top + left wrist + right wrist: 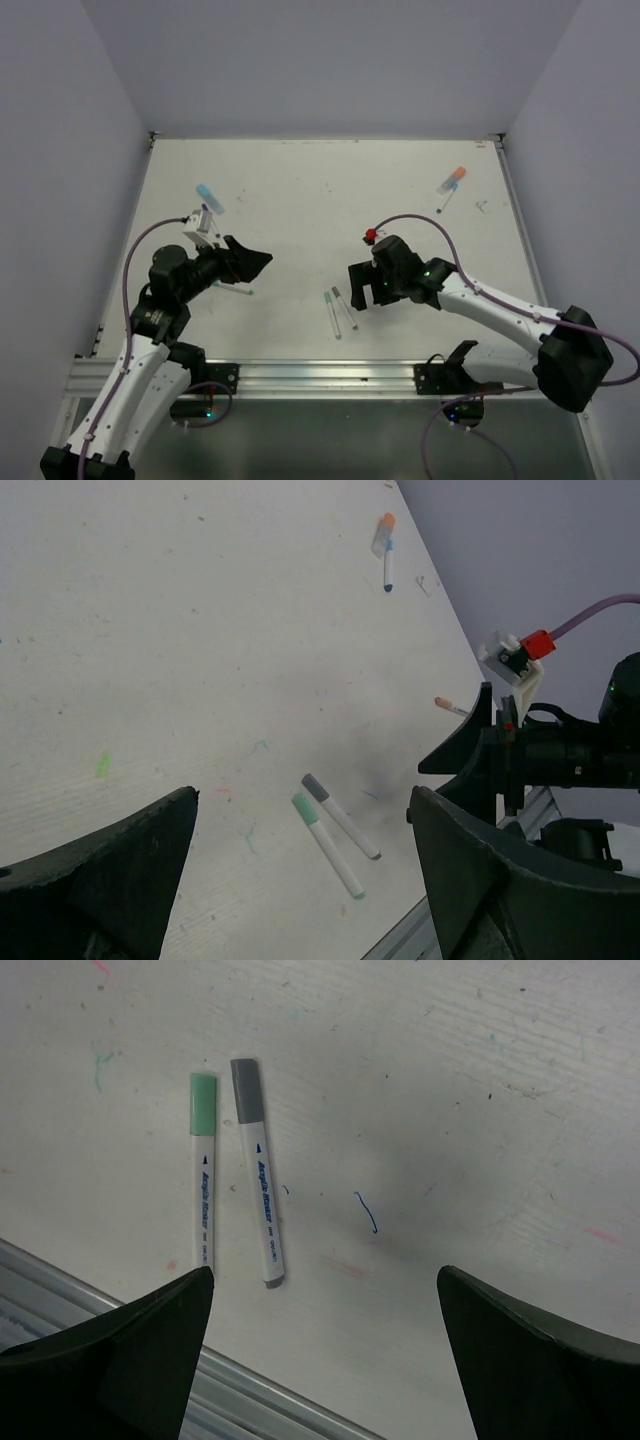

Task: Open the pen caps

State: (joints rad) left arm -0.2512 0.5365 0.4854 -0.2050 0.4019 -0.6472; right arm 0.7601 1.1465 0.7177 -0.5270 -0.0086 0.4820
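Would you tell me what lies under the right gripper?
Below the open right gripper: stained table, a green-capped pen and a grey-capped pen side by side. The fingers hide whatever lies beneath them.

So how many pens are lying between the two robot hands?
2. They lie side by side on the table near its front rail: the green-capped pen and, right beside it, the grey-capped pen. The right arm could hide others.

Green cap (203, 1101), grey cap (246, 1089) beside it (both on white pens (265, 1210)), pincer (325, 1275) spread wide
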